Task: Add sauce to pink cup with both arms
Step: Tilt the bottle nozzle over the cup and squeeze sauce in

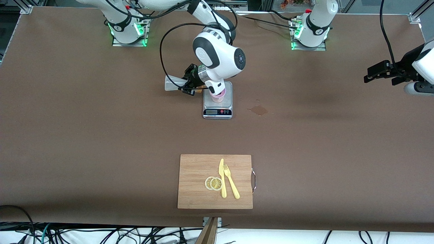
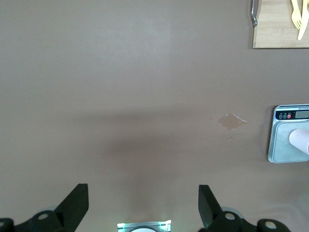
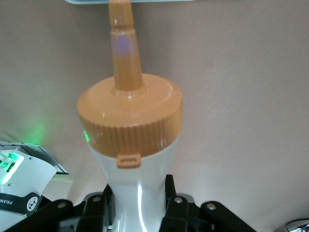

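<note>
The pink cup (image 1: 218, 97) stands on the plate of a small digital scale (image 1: 217, 112); the right arm's wrist hides part of it. My right gripper (image 1: 190, 83) is shut on the whitish squeeze bottle (image 1: 173, 83) and holds it tipped on its side beside the cup, nozzle toward the cup. In the right wrist view the fingers (image 3: 169, 193) clamp the bottle's body (image 3: 137, 203) below its orange cap (image 3: 129, 116). I see no stream of sauce. My left gripper (image 1: 371, 73) waits open and empty, raised at the left arm's end of the table (image 2: 143, 193). The cup also shows in the left wrist view (image 2: 300, 140).
A brownish wet stain (image 1: 258, 109) marks the table beside the scale, toward the left arm's end. A wooden cutting board (image 1: 215, 181) with a yellow knife, a fork and lemon slices lies nearer the front camera.
</note>
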`<state>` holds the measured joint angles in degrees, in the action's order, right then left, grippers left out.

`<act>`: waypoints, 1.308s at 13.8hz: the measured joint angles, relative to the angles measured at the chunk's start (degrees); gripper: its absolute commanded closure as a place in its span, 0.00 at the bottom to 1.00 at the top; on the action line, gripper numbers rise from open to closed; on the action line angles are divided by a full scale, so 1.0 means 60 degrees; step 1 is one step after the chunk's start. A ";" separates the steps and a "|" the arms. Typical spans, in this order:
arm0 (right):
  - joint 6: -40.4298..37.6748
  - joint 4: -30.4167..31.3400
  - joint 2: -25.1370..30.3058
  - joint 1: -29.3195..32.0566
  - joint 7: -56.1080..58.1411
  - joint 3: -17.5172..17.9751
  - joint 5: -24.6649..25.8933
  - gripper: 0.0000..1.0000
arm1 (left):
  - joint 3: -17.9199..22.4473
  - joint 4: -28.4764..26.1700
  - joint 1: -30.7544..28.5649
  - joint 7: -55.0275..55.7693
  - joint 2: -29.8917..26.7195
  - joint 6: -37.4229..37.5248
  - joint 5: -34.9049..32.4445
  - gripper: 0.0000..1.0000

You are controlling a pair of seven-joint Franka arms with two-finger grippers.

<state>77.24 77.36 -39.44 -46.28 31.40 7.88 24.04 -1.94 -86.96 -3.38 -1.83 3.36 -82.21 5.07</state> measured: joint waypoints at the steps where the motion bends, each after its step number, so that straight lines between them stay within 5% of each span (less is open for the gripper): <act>1: -0.0011 -0.0009 -0.0023 -0.0045 0.0000 -0.0003 0.0011 0.87 | 0.0000 0.0129 -0.0001 0.0000 0.0067 0.0000 0.0000 0.00; 18: -0.0293 -0.0359 -0.0275 -0.0338 0.0000 -0.0039 0.0313 0.87 | -0.0043 0.0418 -0.0008 0.0000 0.0365 0.0000 0.0000 0.00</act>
<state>75.48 75.21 -41.09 -48.31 31.40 7.64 25.92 -2.20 -84.45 -3.43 -1.83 5.55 -82.21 5.07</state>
